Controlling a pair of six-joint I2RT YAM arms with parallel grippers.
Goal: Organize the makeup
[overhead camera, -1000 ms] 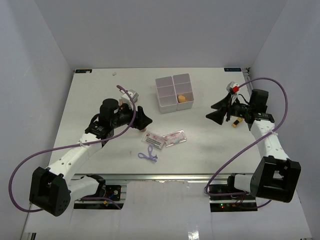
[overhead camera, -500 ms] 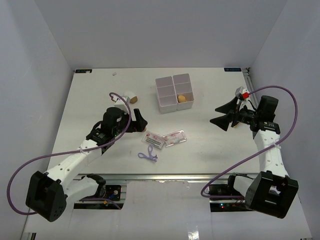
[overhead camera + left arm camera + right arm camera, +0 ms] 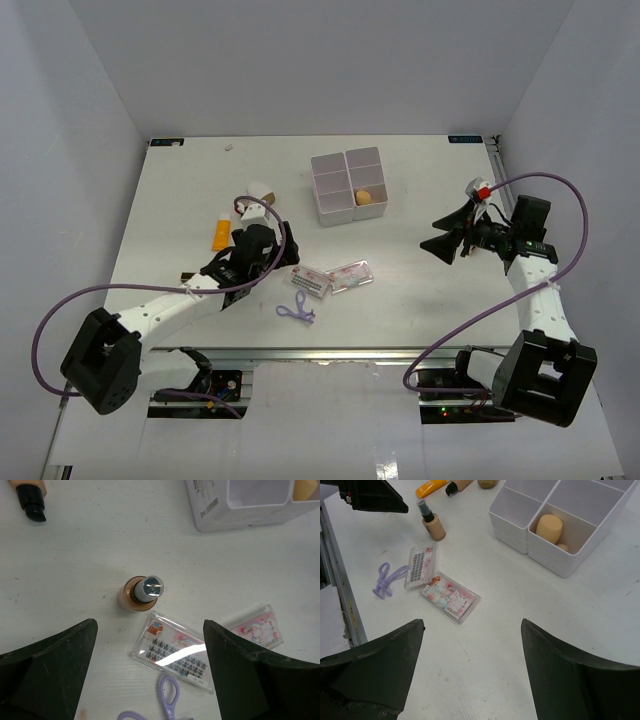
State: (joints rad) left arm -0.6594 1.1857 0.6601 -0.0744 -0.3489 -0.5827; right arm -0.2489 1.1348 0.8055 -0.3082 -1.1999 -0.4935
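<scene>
Nearest the arm bases, a thin purple tool (image 3: 297, 310) lies flat on the table (image 3: 170, 200), just on the near side of two clear packets. The lash packet (image 3: 175, 654), with rows of dark lashes inside, sits to the left. The printed packet (image 3: 351, 273), marked in pink, sits to its right, and their corners meet. Just beyond the lash packet's left end a small peach bottle (image 3: 136, 596) stands upright with its pump top up. The left gripper (image 3: 150, 626) hangs over this cluster, its jaws spread wide and holding nothing. Well away at the right side, the right gripper (image 3: 440, 231) hovers above the table pointing left, its jaws also apart and empty. Left of the bottle and a little farther back, a yellow-orange tube (image 3: 220, 232) lies on its side. Near it lies a beige tube (image 3: 29, 495) with a black cap. Farther still, a loose tan sponge (image 3: 268, 198) rests by a small white piece (image 3: 257, 188); whether they touch is too small to tell. Farthest back, around the middle of the table, stands the white box (image 3: 336, 214) with six compartments. Its near-right compartment holds an egg-shaped sponge (image 3: 549, 527) with a smaller tan lump (image 3: 562, 547) beside it.
</scene>
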